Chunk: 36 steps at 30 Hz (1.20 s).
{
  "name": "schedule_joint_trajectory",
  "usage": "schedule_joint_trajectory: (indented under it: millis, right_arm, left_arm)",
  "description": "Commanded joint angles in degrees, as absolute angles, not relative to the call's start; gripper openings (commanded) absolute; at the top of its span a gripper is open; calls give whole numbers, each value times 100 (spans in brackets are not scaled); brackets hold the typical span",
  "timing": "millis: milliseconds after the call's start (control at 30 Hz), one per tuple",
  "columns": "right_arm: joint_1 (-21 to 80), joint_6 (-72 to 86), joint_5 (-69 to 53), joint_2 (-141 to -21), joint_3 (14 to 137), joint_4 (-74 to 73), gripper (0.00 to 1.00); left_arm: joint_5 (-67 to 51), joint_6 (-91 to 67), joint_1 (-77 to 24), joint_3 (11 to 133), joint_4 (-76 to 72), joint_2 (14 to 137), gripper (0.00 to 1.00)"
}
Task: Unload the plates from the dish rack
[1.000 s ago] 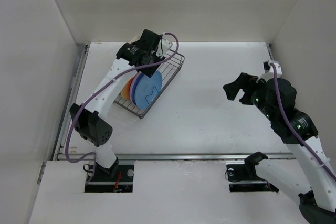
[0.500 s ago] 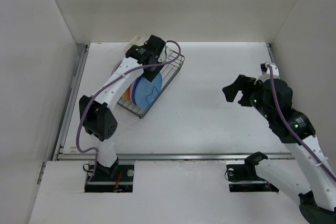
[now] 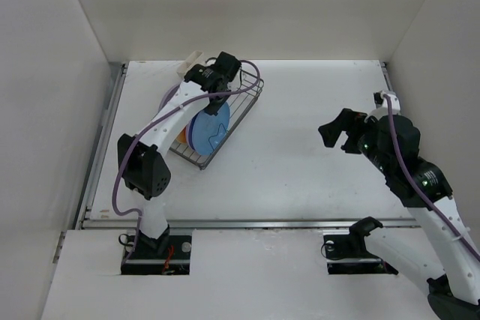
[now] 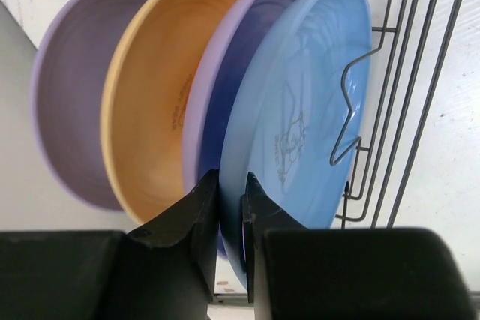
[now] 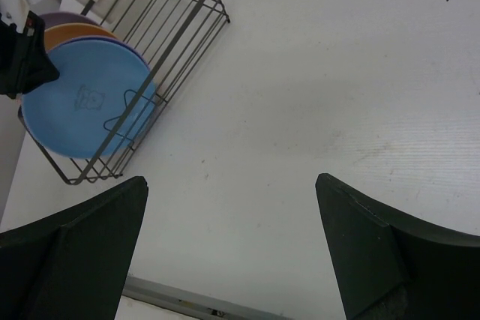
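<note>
The dish rack point(image 3: 241, 101) sits at an angle at the far left of the table point(image 3: 300, 162), with its cream box point(image 3: 191, 59) at the far corner. Four plates stand on edge in it, close together: a light blue plate point(image 4: 300, 110) in front, then a violet plate point(image 4: 217, 103), an orange plate point(image 4: 154, 95) and a lilac plate point(image 4: 71, 95).

The left gripper point(image 4: 231, 215) has come down onto the stack from above. Its fingers are almost together, pinching the rim of the light blue plate in the narrow gap between them. The right gripper point(image 5: 231, 185) hangs wide open and empty over bare table, well apart from the rack.

The risks lie in the lift. The violet plate's rim runs just beside the left finger, so it may be nudged or dragged up too. The wavy divider point(image 4: 349, 110) crosses the blue plate's face, and a tilted or sideways pull could catch the plate on it — with so light a rack, the whole basket might shift. The grip is thin and at the very edge, so the plate could swing or slip once it is free.
</note>
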<state>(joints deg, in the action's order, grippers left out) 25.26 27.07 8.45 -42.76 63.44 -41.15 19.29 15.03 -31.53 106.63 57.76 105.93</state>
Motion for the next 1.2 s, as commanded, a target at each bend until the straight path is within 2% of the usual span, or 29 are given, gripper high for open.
schedule_joint_trajectory:
  millis: [0, 233, 467, 733, 967, 1033, 1067, 1133, 1167]
  right_arm:
    - [2540, 2760, 738, -4236, 6328, -4025, 100]
    - [2540, 2707, 10, -4499, 6451, -3823, 100]
    - [2540, 2522, -772, -4632, 6521, -3464, 100]
    - [2540, 2470, -1562, -4710, 6013, -2375, 100]
    - [2601, 2733, -2293, -5317, 5678, -1495, 100]
    - [2602, 2794, -2372, -5475, 5607, -1206, 95]
    - [2602, 2795, -2373, -5528, 5547, -1117, 85]
    - [2715, 2795, -2583, -5747, 5546, -994, 74]
    - [2716, 2847, -2584, -5826, 5546, -941, 60]
  left_arm:
    - [2302, 1169, -3164, 11223, 6178, 10134, 0]
    - [2181, 1292, -3401, 11918, 6434, 9642, 0]
    - [556, 1293, -3454, 12111, 6381, 9080, 0]
    - [-2184, 1696, -3454, 11954, 6820, 9290, 0]
    - [-3119, 1758, -3507, 11900, 6873, 9474, 0]
    - [-3251, 1758, -3507, 11900, 6873, 9527, 0]
    - [-3313, 1758, -3507, 11900, 6873, 9527, 0]
    - [-3313, 1758, -3507, 11900, 6926, 9589, 0]
    - [-3366, 1758, -3507, 11900, 6926, 9589, 0]
